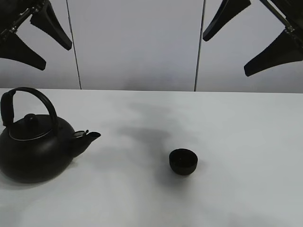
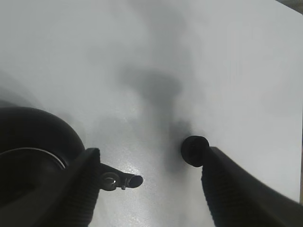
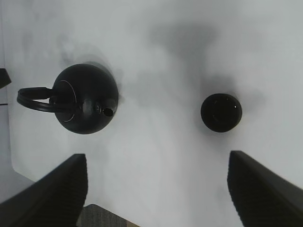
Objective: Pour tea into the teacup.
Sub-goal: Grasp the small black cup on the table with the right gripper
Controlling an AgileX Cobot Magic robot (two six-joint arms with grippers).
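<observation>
We see both arms held high above the table (image 1: 246,142). Left pincer (image 1: 56,56): released, jaws partly open, nothing between them. Right pincer (image 1: 225,56): likewise released and empty.

Teacup (image 1: 182,161) stands upright on the table, near the middle and a little to the right, touched by nothing. Its inside is too dark for us to read.

Kettle (image 1: 35,146) sits upright on the left side, handle arched up, lid on, spout pointing toward the teacup. The two stand well apart, with bare table between them.
</observation>
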